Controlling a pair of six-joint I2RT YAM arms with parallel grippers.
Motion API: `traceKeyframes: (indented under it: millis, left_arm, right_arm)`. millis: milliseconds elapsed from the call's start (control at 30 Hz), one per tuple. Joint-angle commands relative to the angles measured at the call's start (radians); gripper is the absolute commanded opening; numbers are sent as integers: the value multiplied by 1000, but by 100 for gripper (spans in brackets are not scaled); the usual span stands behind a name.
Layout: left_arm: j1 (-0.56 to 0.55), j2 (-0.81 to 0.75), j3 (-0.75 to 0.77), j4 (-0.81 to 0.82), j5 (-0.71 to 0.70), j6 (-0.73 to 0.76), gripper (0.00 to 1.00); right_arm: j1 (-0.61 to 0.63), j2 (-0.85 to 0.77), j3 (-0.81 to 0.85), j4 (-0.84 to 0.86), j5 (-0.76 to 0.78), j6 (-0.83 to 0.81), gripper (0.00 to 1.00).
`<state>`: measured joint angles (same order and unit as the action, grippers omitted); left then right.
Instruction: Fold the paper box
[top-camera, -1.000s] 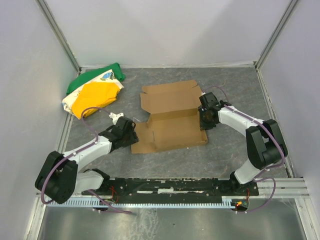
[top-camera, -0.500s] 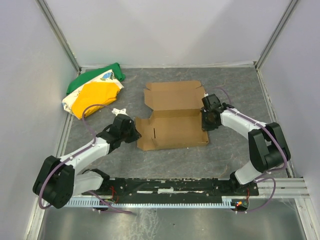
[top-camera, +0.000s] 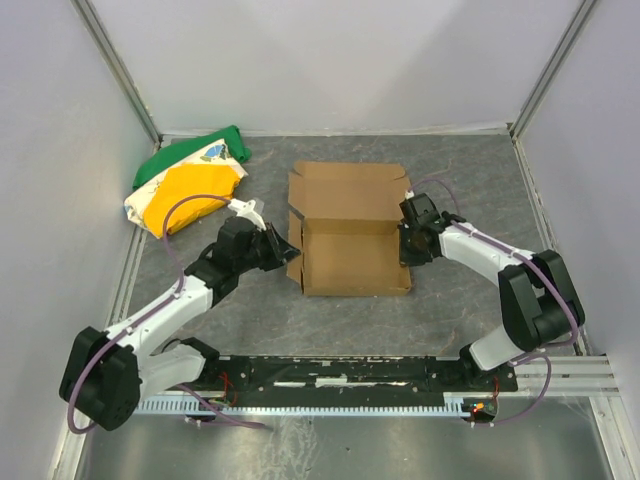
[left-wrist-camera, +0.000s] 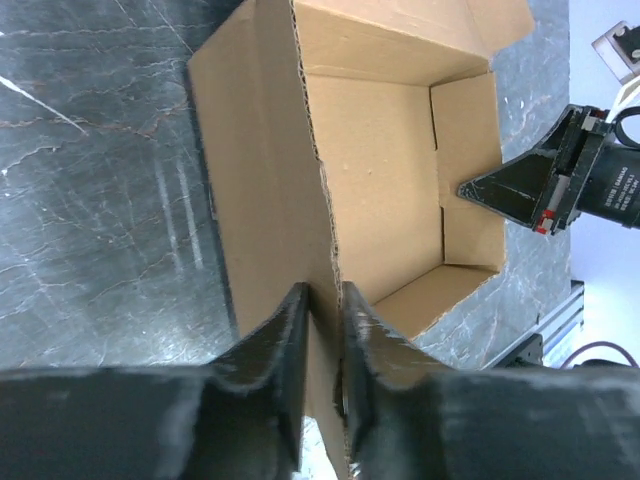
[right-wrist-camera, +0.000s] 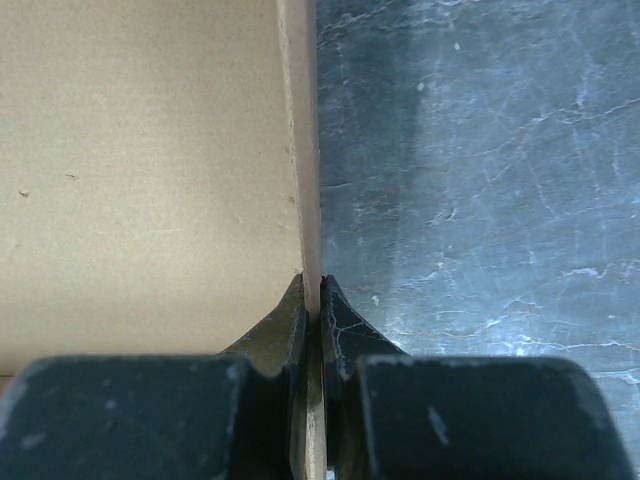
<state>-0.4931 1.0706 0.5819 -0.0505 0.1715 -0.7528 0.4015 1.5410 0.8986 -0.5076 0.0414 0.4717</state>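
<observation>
1. The left pincer is opening around the top edge of the left side wall of the paper box. One finger is inside the wall and one outside, and the wall stands upright between them.
2. The right pincer is pinched on the opposite right wall, with the thin cardboard edge running straight out from between its fingertips.
3. The box therefore lies between the two pincers, to the right of the left one and to the left of the right one. Each arm is already at its own wall, so neither is nearer than the other.
4. The box floor rests on the table about midway across it. Its longer side runs left to right, from one pincer to the other.
5. The lid panel lies flat beyond the floor on the far side, so the sheet as a whole stretches from near to far. It is hinged along the far edge of the floor.
6. This seems to be the relation the next move turns on. The lid has to swing toward the arms and over both side walls, so the walls need to be kept upright and parallel.
7. A cloth bundle sits well apart at the far left, out of the way.
</observation>
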Motion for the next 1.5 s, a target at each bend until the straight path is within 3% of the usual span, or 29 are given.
traceKeyframes:
  millis: [0,67,233,800,1000,1467]
  left_arm:
    - [-4,47,40,84,95,26,35]
    - [-4,73,42,81,85,39,46]
    - [-4,95,33,63,65,58,53]
    - [-4,7,-100,217,74,3,59]
    - [-3,9,-107,234,88,-9,69]
    - [-4,4,-154,313,113,-52,71]
  right_arm:
    - [39,-28,-15,16,-37,41,7]
    - [47,-35,-20,20,-38,50,7]
    - [52,-47,-35,24,-35,57,8]
    - [54,-52,-63,43,-38,49,8]
    - [56,-44,-63,44,-40,43,8]
    - [59,-35,-68,46,-37,37,8]
